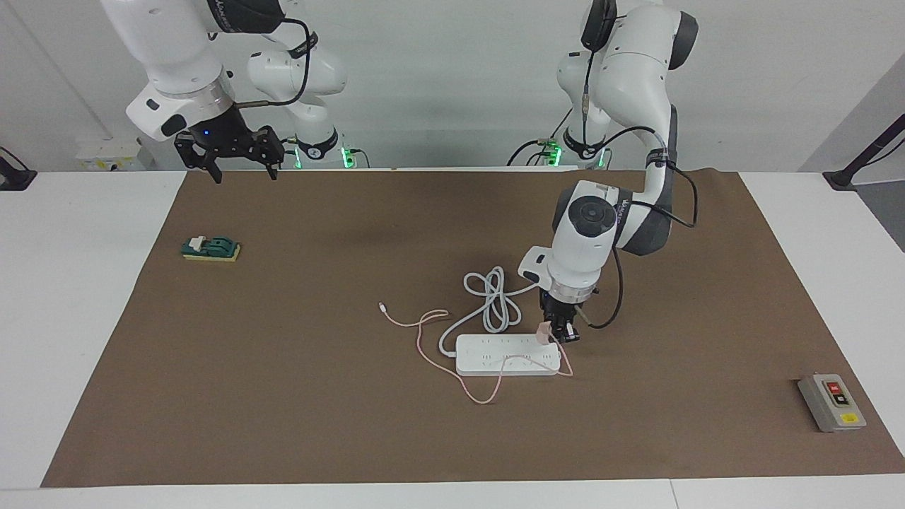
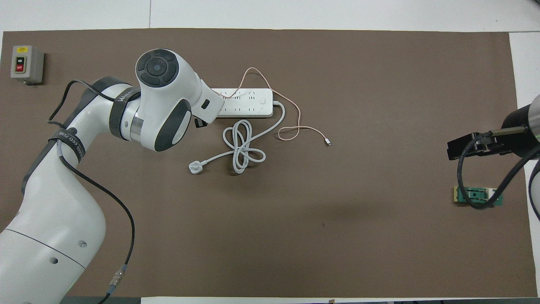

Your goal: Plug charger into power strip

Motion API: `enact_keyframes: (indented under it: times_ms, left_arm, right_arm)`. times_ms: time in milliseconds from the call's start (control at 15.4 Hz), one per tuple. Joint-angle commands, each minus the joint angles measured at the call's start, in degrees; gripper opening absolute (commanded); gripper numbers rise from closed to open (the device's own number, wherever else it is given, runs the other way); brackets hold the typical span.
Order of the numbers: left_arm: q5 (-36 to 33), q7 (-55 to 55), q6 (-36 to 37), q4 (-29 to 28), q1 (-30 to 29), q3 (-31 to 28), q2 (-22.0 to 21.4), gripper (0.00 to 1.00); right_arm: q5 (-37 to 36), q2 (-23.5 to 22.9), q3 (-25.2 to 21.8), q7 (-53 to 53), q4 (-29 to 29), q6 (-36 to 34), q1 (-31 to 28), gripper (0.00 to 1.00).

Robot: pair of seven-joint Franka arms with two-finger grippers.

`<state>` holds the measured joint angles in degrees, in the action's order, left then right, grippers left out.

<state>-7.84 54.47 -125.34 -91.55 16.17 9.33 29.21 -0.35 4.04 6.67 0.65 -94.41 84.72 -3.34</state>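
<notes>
Right now, just right of centre in the facing view, the left gripper clamps the charger over the power strip end, where misaligned prongs could shove it aside, while the right gripper waits open upper left

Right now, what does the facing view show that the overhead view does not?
Only the facing view shows the left end effector shut on the pink charger at the strip's end; overhead, the arm hides both. Only the overhead view shows the white plug. Both show the strip, the grey box and the waiting right end effector, open.
</notes>
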Motion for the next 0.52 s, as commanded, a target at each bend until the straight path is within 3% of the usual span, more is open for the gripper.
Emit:
enact_keyframes:
  times_ms: [0,455]
  left_arm:
    - [0.98,0.82,-0.88,-0.21,0.01,0.52,2.69,0.0]
    - [0.98,0.82,-0.08,0.41,0.01,0.51,2.78,0.0]
  right_arm:
    - [1.05,1.32,0.63,1.19,-1.22,0.09,-0.79,1.0]
    - [1.05,1.32,0.63,1.37,-1.22,-0.35,-0.08,1.0]
